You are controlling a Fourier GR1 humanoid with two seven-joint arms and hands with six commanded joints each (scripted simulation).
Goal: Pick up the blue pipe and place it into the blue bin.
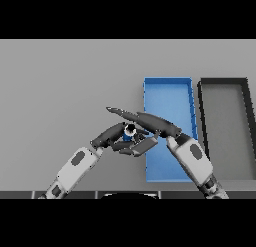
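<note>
Held up above the grey table [60, 81], just left of the blue bin [167, 93], with only a small bit of the blue pipe [127, 137] showing between both hands; appearing pinched from the left by the left hand [107, 135], though the exact grip is partly hidden; right hand [150, 122] reaching across from the right with fingers stretched straight, released, lying over the pipe and not closing on it; dark bin [222, 93] standing just right of the blue one, unused; probably still securing the grasp; needing the right hand's firm hold before the left lets go; carrying right over the bin wall, once the right hand has closed on the pipe; risking a slip if squeezed off-centre.
</note>
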